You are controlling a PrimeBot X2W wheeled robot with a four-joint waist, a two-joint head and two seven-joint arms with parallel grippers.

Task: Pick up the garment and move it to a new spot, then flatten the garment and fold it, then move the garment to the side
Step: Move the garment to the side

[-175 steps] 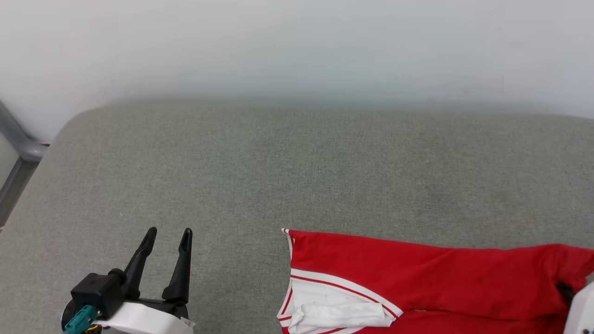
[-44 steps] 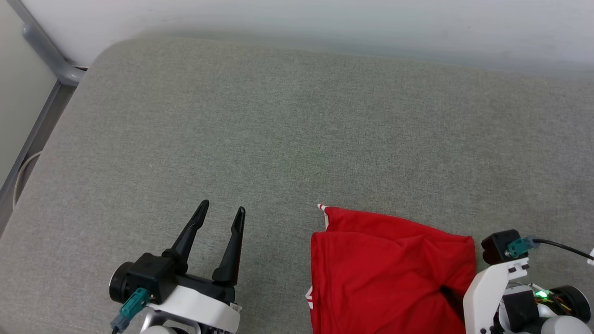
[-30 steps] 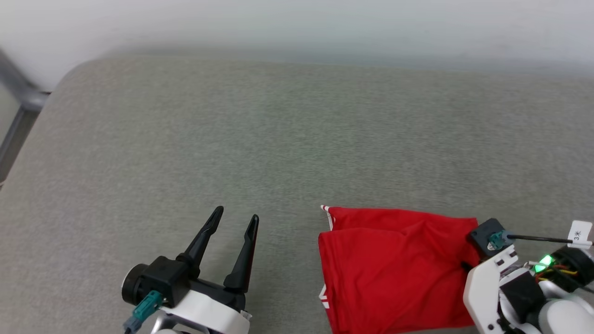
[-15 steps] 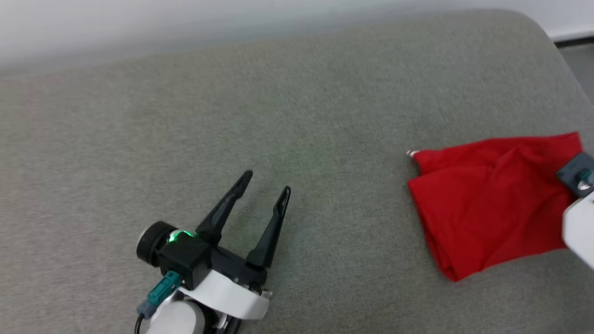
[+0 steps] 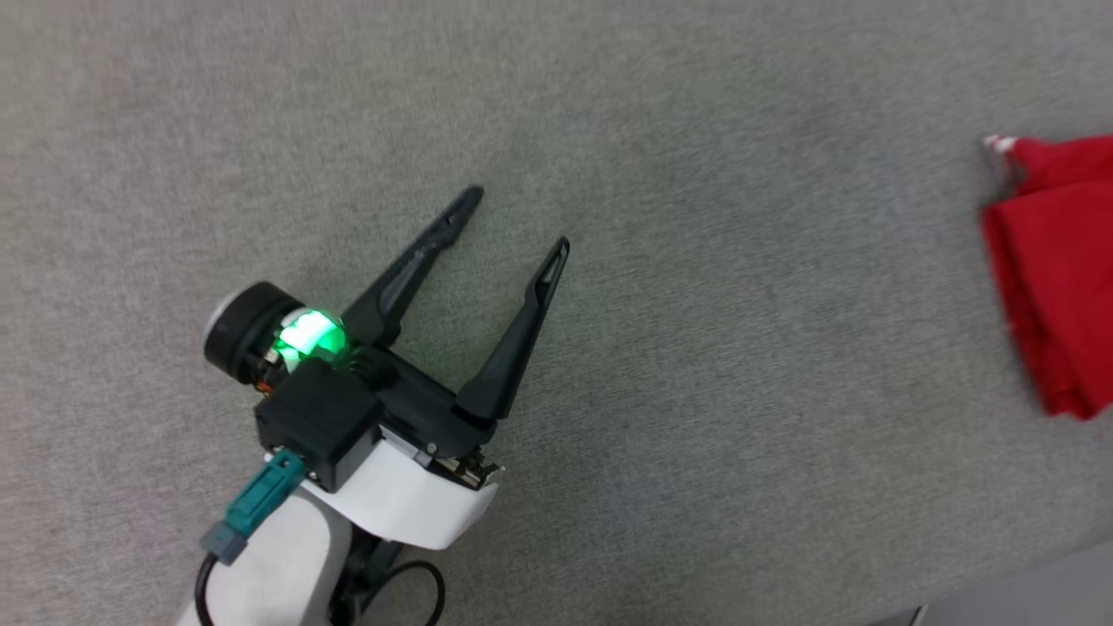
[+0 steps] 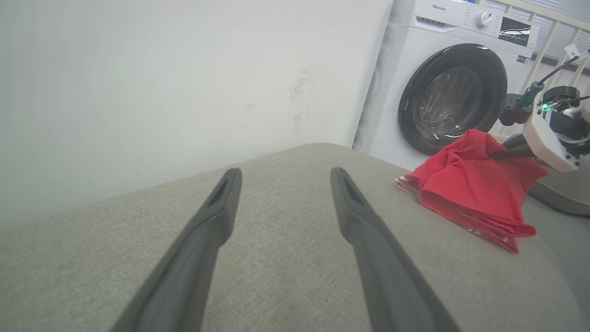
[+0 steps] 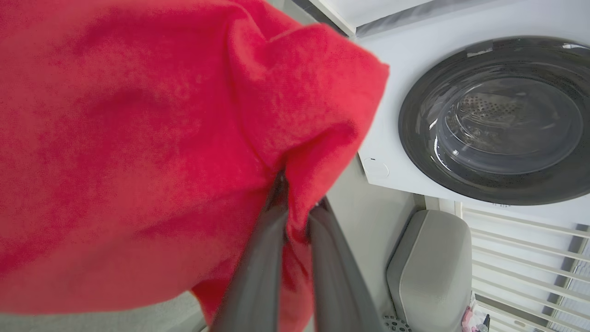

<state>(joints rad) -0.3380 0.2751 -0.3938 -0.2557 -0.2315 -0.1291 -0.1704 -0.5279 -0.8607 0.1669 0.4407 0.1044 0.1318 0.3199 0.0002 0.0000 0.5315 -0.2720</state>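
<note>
Left tool [image 5: 519,218]: fingers spread, nothing between them, hovering low over the bare grey worktop [image 5: 696,365]. You've got it idle.
Right tool [image 7: 297,203]: fingers pressed together on a pinch of red cloth; wrist view shows the fabric puckered around the tips.
Shirt [image 6: 470,189]: red bundle in stacked layers, striped trim peeking at one corner, print not visible. It sits near the worktop's right end, well apart from your left tool; the top is pulled up toward the right tool, and the lower edge looks to rest on the worktop.
Background: washing machine [image 6: 451,97] beyond that end.
Done, my read: pick-up, flattening and folding look finished, since it reads as a layered packet and not a spread shirt.
In hand: the last step, carrying it aside.
Left: set it down, let go, pull the arm clear.
Watch: the one-point pinch bunches the layers, so you may need to tidy the fold.
</note>
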